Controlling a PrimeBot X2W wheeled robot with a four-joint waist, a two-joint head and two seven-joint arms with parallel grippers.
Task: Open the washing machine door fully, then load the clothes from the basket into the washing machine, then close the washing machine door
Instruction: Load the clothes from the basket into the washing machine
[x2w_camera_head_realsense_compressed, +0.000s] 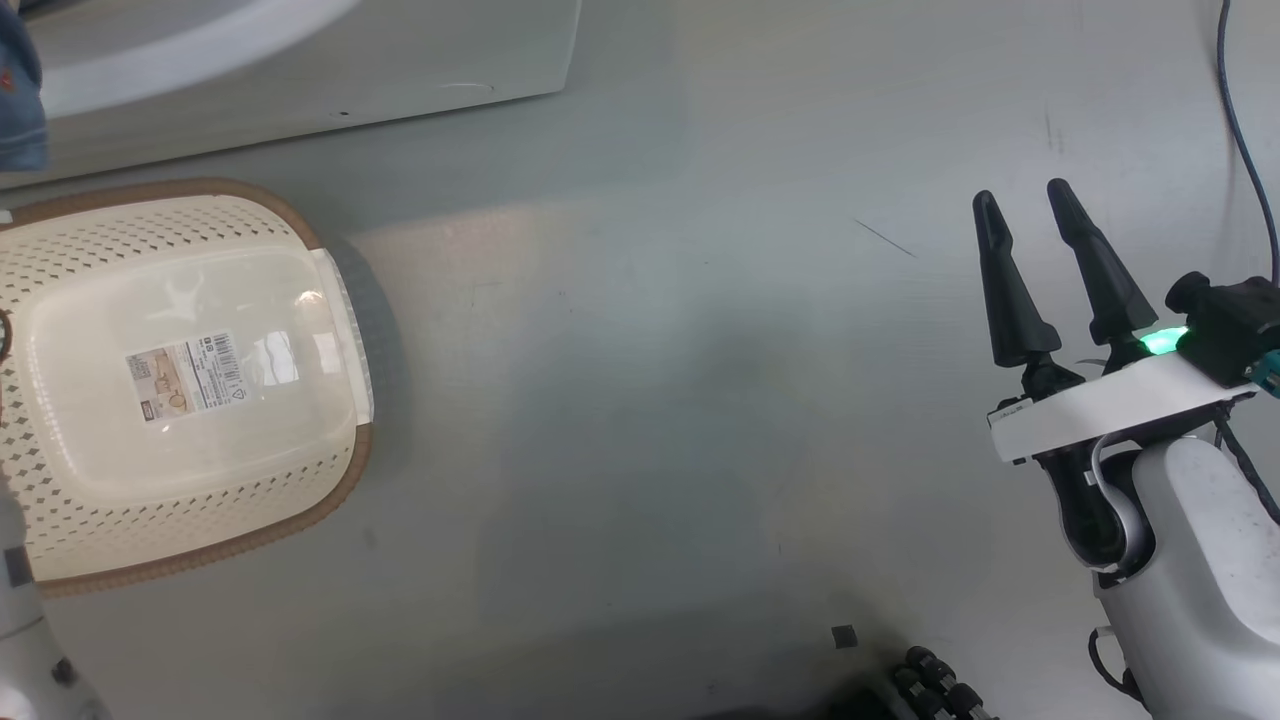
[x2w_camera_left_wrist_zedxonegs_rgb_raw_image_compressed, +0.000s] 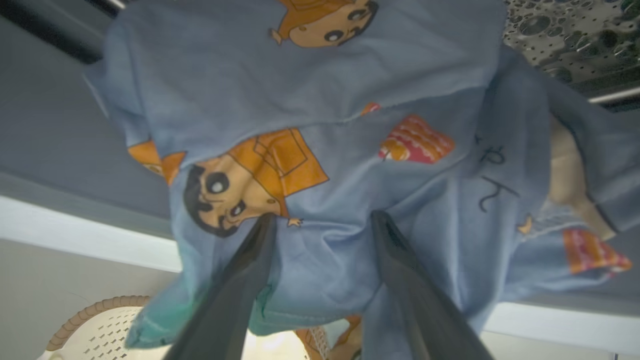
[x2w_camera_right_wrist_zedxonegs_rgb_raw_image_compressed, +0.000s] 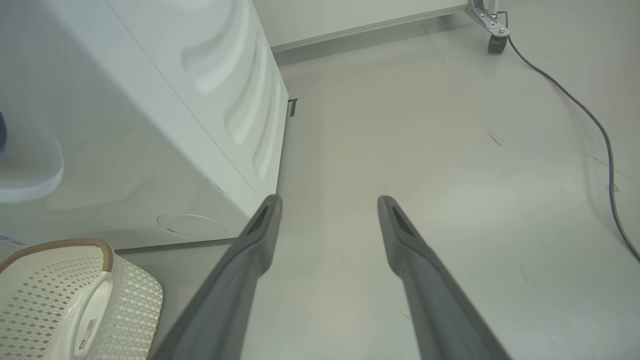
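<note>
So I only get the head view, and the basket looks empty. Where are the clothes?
Observer: The left wrist view has the clothes, blue with cartoon figures, hanging right in front of the spread left fingers.
Operator: Are they loaded yet?
Observer: Hard to say; the perforated steel drum shows just past their edge.
Operator: Anything by the other arm?
Observer: A small castor wheel stands on the floor beyond the right fingers.

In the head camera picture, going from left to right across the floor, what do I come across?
basket → right gripper, fingers apart → cable
</note>
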